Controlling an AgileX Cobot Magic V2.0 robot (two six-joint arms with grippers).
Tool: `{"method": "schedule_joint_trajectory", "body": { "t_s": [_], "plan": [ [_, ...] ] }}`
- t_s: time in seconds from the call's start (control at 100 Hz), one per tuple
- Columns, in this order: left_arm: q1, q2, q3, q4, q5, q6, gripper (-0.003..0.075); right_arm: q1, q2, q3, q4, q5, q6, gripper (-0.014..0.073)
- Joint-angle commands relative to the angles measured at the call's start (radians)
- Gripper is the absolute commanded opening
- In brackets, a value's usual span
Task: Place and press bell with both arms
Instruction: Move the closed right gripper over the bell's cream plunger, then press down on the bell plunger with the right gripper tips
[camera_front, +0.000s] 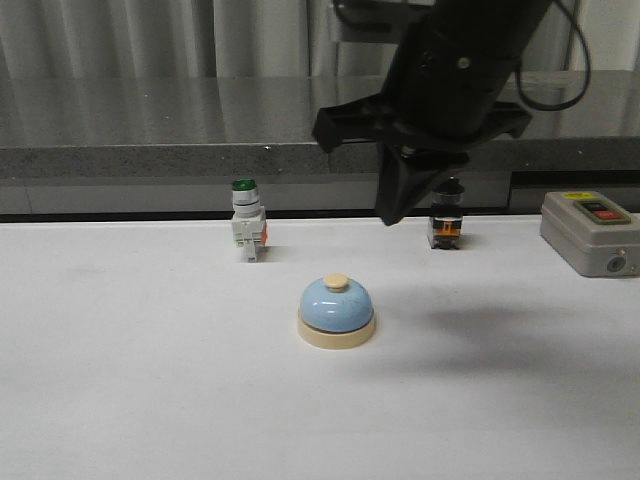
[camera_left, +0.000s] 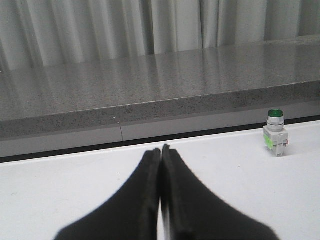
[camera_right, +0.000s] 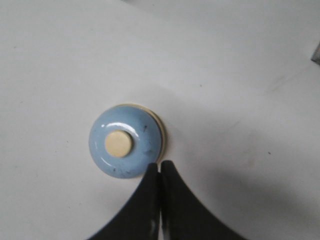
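Both sets of fingers (camera_left: 161, 150) (camera_right: 160, 165) are clenched, empty, clear of the bell (camera_right: 126, 147).

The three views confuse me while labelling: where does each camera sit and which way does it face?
Front: faces forward over the table at the bell; right gripper hangs above.
Left wrist: low, looks level toward the counter; shut left gripper, green-capped switch.
Right wrist: looks straight down at the bell; shut right gripper.
Shared: bell, switch.
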Motion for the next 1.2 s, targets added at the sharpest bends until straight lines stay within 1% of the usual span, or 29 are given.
{"method": "schedule_joint_trajectory", "body": {
  "t_s": [0.0,0.21,0.52,0.83,1.01,1.19],
  "plan": [
    [0.0,-0.027,0.04,-0.01,-0.089,-0.009,-0.0019,0.021,0.004,-0.08,0.003,-0.019,-0.014,-0.006],
    [0.0,-0.027,0.04,-0.01,-0.089,-0.009,-0.002,0.049,0.072,-0.13,0.011,-0.014,-0.014,-0.006],
    [0.0,-0.027,0.04,-0.01,-0.089,-0.009,-0.002,0.063,0.085,-0.132,0.018,-0.022,-0.014,-0.006],
    [0.0,-0.027,0.04,-0.01,-0.089,-0.009,-0.002,0.063,0.154,-0.132,0.019,0.0,-0.014,-0.006],
    [0.0,-0.027,0.04,-0.01,-0.089,-0.009,-0.002,0.063,0.14,-0.132,0.019,0.006,-0.014,-0.006],
    [0.0,-0.027,0.04,-0.01,-0.089,-0.009,-0.002,0.052,0.049,-0.132,0.015,0.03,-0.014,-0.006]
  ]
}}
